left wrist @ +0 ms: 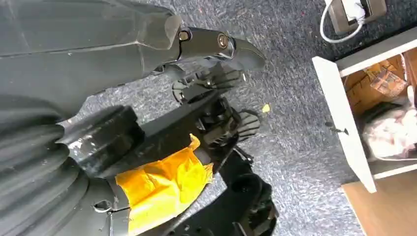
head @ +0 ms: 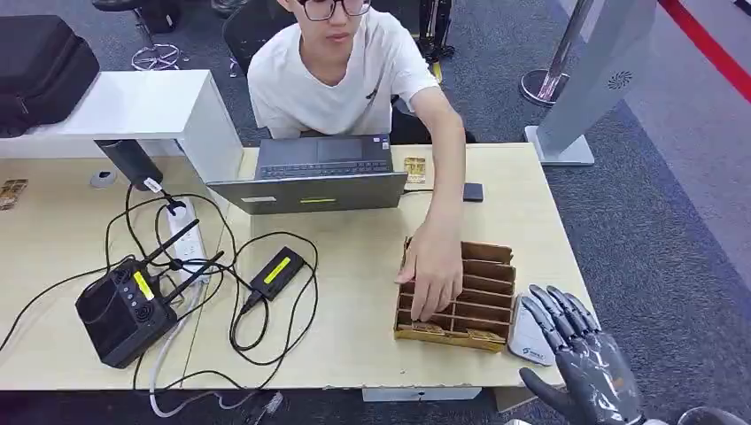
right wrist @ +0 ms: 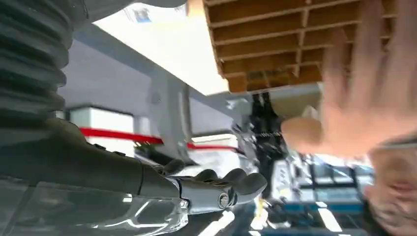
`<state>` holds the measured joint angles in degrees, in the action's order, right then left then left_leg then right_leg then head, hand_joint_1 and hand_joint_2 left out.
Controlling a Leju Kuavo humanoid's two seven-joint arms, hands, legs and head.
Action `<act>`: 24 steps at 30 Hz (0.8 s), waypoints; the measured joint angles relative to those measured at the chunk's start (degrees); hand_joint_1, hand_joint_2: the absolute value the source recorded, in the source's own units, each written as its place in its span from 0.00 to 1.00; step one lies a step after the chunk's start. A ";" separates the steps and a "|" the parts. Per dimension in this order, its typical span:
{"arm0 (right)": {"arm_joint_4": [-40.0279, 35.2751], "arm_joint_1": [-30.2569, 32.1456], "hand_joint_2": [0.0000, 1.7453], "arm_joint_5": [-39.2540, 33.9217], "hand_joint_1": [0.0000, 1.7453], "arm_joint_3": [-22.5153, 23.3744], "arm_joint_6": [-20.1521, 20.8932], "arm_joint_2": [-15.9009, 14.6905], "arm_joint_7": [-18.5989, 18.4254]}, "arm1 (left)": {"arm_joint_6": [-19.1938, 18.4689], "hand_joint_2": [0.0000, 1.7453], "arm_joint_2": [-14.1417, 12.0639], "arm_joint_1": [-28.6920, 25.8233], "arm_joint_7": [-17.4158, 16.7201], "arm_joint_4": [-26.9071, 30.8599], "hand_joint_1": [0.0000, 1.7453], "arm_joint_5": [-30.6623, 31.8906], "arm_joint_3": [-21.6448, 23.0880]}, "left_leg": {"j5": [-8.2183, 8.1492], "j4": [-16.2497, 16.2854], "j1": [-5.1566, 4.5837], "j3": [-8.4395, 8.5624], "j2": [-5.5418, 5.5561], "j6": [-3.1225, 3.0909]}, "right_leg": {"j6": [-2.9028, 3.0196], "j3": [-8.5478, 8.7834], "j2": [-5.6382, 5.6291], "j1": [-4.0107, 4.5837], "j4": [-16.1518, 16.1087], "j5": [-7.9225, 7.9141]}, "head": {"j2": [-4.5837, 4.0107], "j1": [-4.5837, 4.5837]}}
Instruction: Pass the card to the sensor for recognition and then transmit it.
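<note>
R hand (head: 576, 345) fingers spread, empty, over white sensor (head: 529, 341) | person's hand (head: 434, 266) in card rack (head: 483, 292)

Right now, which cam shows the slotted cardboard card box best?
Head view: the whole card box sits on the table with a person's hand in its slots, beside the right hand. Right wrist view catches its slats close up, partly cut off. The left wrist view faces the floor.
</note>
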<state>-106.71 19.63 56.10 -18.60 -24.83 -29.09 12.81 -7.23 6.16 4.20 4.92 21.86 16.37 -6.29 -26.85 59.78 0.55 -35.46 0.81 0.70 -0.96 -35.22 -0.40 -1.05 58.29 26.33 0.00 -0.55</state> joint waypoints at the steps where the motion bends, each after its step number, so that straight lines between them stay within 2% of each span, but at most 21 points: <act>1: 0.00 0.42 1.00 -0.48 0.00 -0.22 0.00 -0.13 -0.13 | 0.00 1.00 -0.09 -0.25 0.02 0.61 0.00 0.00 0.13 | 0.00 0.00 0.00 -0.01 0.01 0.00 | 0.01 0.00 0.02 0.00 0.00 0.02 | 0.00 0.00; 7: 0.00 2.62 1.00 -1.51 0.00 -2.08 -1.22 -0.92 -1.79 | 0.04 1.00 -0.96 -1.16 1.60 1.07 0.00 0.09 0.59 | 0.00 0.00 0.00 0.01 0.01 0.00 | 0.01 0.02 0.02 0.01 0.01 0.05 | 0.00 0.02; 14: 0.61 1.12 1.00 -4.55 0.00 -3.58 0.14 -0.92 -1.25 | -0.15 1.00 -1.14 -0.72 1.25 1.11 0.00 0.22 1.16 | 0.00 0.00 0.00 0.04 0.00 0.00 | 0.01 0.05 0.02 0.01 0.01 0.05 | 0.00 0.00; 16: 2.46 0.60 1.00 -7.56 0.00 -5.26 0.55 0.11 -0.11 | -0.35 1.00 -1.22 -0.73 1.20 1.11 0.00 -0.22 1.27 | 0.00 0.00 0.05 0.07 -0.01 0.00 | 0.02 0.08 0.01 0.07 0.01 0.05 | 0.00 0.02; 19: 5.47 0.33 1.00 -8.17 0.00 -9.40 -1.69 1.82 -0.11 | -0.72 1.00 -1.44 -0.96 1.31 1.11 0.00 -0.46 1.29 | 0.00 -0.02 0.05 0.06 0.02 0.01 | 0.07 0.07 0.03 0.08 0.02 0.08 | 0.00 0.00; 24: 9.91 -3.17 1.00 -9.22 0.00 -13.20 -5.42 4.66 -0.22 | -0.74 1.00 -1.33 -0.44 1.05 1.11 0.00 -0.61 1.35 | -0.01 -0.04 0.08 0.11 -0.06 0.03 | 0.11 0.08 -0.01 0.12 0.02 0.10 | 0.00 0.00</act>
<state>-96.80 16.45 46.88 -31.80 -30.25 -24.43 12.59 -7.98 4.83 3.76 5.97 22.97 15.76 -4.94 -26.86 59.75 0.63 -35.35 0.75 0.74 -0.85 -35.15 -0.41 -0.93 58.31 26.43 0.00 -0.55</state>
